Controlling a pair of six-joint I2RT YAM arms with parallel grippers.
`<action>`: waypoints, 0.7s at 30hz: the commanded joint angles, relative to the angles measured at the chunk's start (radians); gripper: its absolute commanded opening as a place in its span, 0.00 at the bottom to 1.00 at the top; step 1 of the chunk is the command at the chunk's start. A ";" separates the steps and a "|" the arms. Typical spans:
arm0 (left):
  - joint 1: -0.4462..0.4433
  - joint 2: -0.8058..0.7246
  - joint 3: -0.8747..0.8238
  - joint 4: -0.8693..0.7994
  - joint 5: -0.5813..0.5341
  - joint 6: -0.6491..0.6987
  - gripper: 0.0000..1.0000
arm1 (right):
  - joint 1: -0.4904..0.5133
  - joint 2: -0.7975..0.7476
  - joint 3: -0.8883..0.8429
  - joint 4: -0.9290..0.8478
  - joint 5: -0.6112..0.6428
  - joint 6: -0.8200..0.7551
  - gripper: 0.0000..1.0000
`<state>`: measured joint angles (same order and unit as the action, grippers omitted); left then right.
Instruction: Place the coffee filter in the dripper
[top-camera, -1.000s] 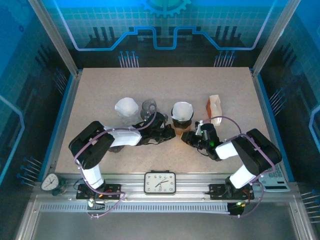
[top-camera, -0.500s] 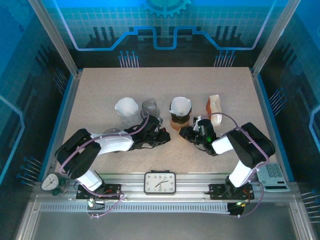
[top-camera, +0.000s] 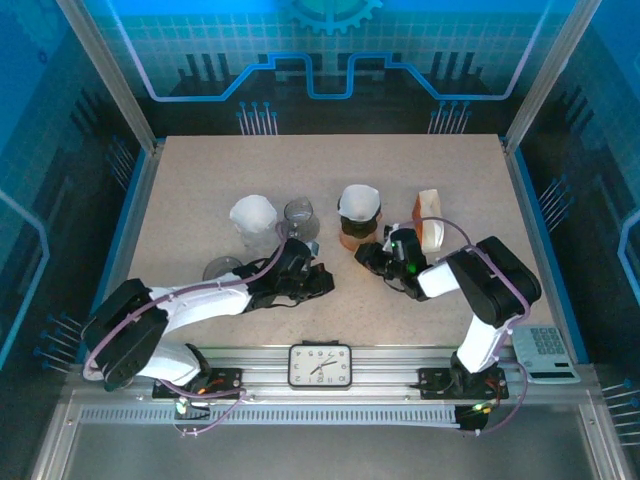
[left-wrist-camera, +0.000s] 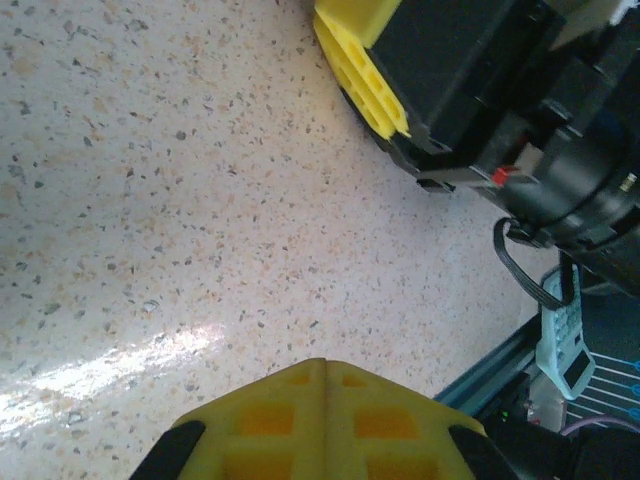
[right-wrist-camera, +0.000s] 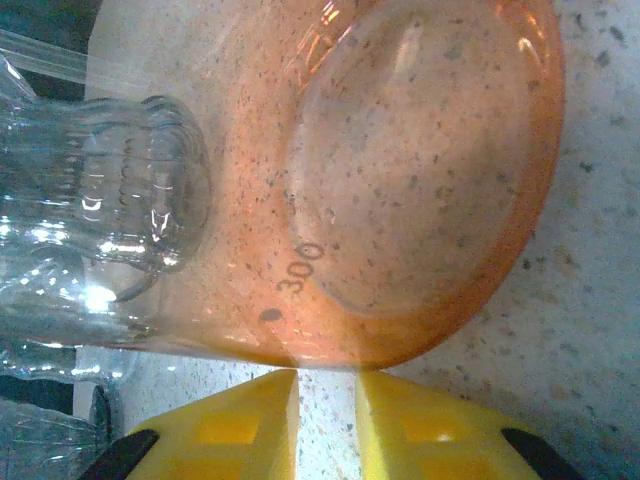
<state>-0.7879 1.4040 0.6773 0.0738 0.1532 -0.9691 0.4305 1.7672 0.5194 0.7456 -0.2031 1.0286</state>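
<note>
I am seeing the table (top-camera: 200, 170) showing beige with fine dark and rust speckles; the coffee filter (top-camera: 361, 199), upper middle of the overhead frame, is reading white, as is the paper cone (top-camera: 253, 213) to its left; the vessel (right-wrist-camera: 430, 180) in the right wrist frame is glowing translucent amber, carrying a dark "300" mark; the ribbed glass (right-wrist-camera: 100, 220) at that frame's left is looking colourless; the left gripper (left-wrist-camera: 325, 365) and right gripper (right-wrist-camera: 327, 375) are showing bright yellow fingers patterned with square pockets; the box (top-camera: 430, 222) is showing orange and white; the clock (top-camera: 320, 365) is showing a white face framed in black; the back wall (top-camera: 320, 60) is glowing blue with a pale grid.
</note>
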 joint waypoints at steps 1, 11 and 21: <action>-0.010 -0.061 -0.022 -0.068 -0.036 0.010 0.00 | -0.034 0.026 0.015 -0.026 0.106 -0.004 0.26; -0.013 -0.202 -0.051 -0.152 -0.087 0.024 0.21 | 0.008 -0.180 -0.130 -0.126 0.134 0.019 0.40; -0.014 -0.412 -0.037 -0.330 -0.177 0.054 0.43 | 0.162 -0.656 -0.136 -0.630 0.312 -0.110 0.56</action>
<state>-0.7963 1.0573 0.6365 -0.1513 0.0372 -0.9432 0.5442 1.2125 0.3553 0.3481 0.0017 0.9977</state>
